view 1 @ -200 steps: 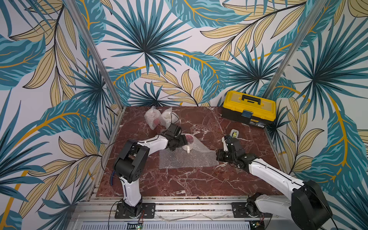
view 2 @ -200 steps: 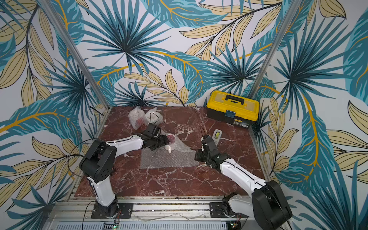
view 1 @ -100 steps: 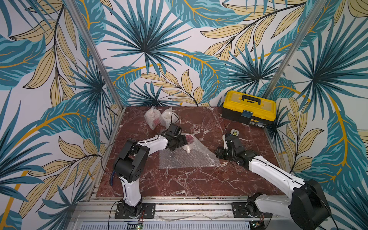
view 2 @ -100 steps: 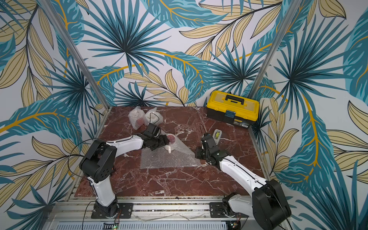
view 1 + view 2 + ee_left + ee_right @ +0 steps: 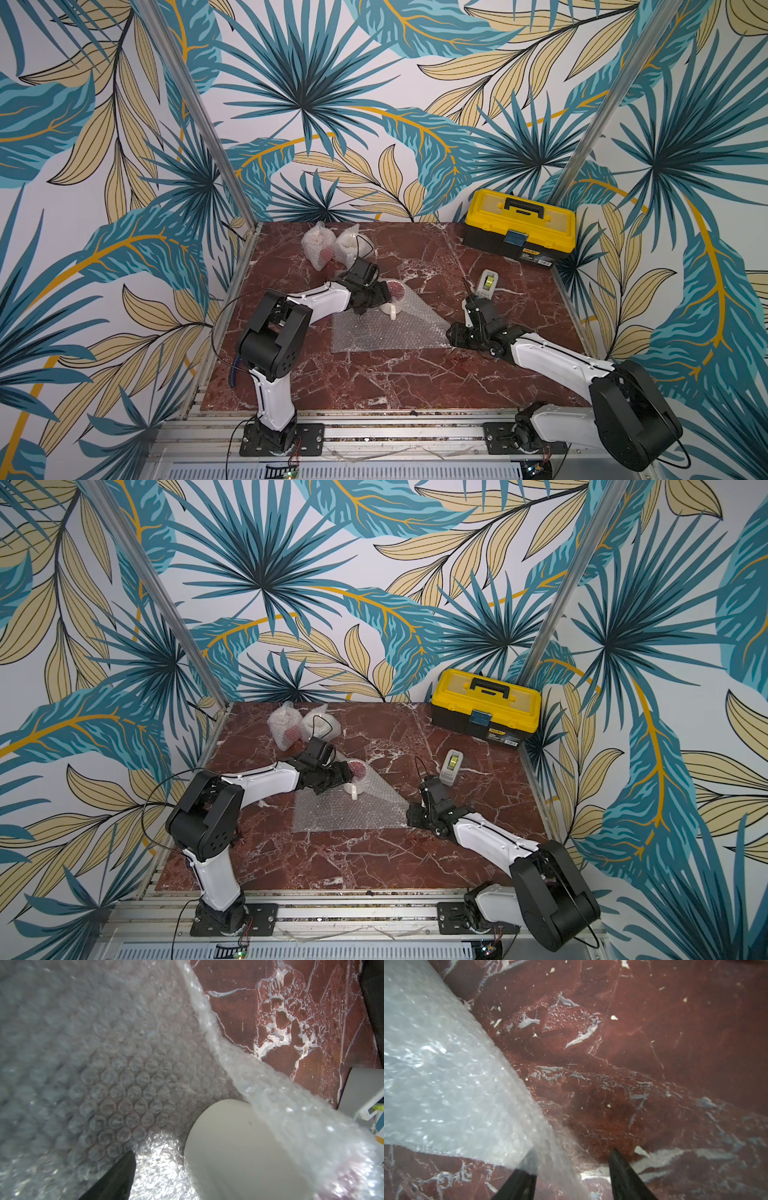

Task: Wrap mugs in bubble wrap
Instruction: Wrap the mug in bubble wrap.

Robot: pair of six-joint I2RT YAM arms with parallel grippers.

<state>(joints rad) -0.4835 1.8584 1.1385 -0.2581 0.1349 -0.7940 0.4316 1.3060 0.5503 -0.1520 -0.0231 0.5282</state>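
Low, left arm (image 5: 320, 301), right arm (image 5: 557, 357) outstretched toward bubble wrap (image 5: 382, 336)

The bench (image 5: 374, 382) is a red marble-patterned slab with white veining. One sheet of bubble wrap (image 5: 382, 336) lies on it between the left fingers (image 5: 116, 1178) and the right fingers (image 5: 625, 1176). It is mostly flat, and its corner covers the tip of one right finger. A pinkish bundle (image 5: 318, 249) and a whiter bundle (image 5: 348, 245) stand side by side just behind the left fingers. A tape dispenser (image 5: 486, 284) lies near the right fingers, on their far side. A yellow toolbox (image 5: 519, 228) sits well beyond them, in the rear corner.
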